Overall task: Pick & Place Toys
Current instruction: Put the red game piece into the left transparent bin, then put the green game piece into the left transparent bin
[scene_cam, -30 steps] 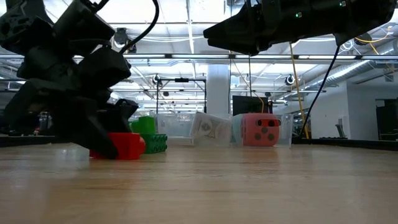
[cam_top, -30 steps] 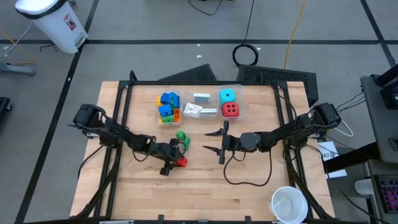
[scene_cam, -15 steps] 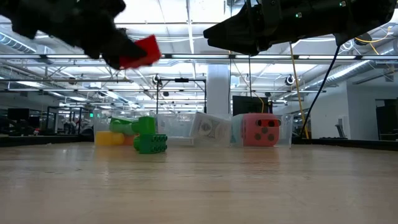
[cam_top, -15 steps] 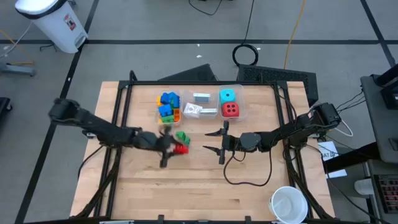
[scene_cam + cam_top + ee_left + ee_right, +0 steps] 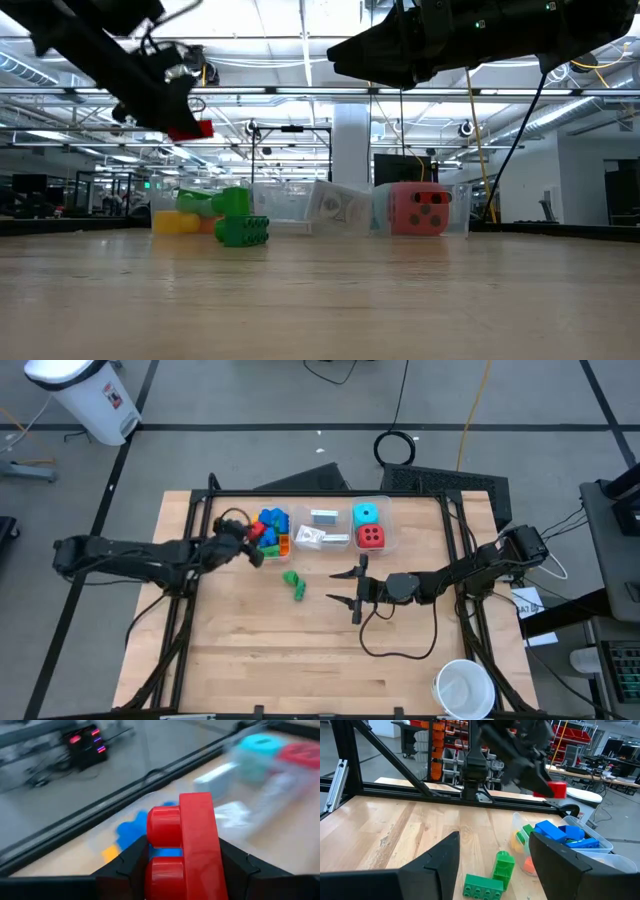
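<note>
A red brick (image 5: 190,851) is gripped in the left jaws (image 5: 252,540) and held raised beside the far-left bin (image 5: 283,546), probably for dropping in. The right jaws (image 5: 352,586) are held open mid-counter; green bricks (image 5: 294,584) remain loose.

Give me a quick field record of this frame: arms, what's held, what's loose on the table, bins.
left gripper: raised beside the brick bin, shut on the red brick
right gripper: open, holds nothing, hovers mid-table
loose on table: green bricks, in front of the bins
brick bin: blue, green, orange and yellow bricks
middle bin: white cards
right bin: cyan die, red die
white cup: table's near right corner
</note>
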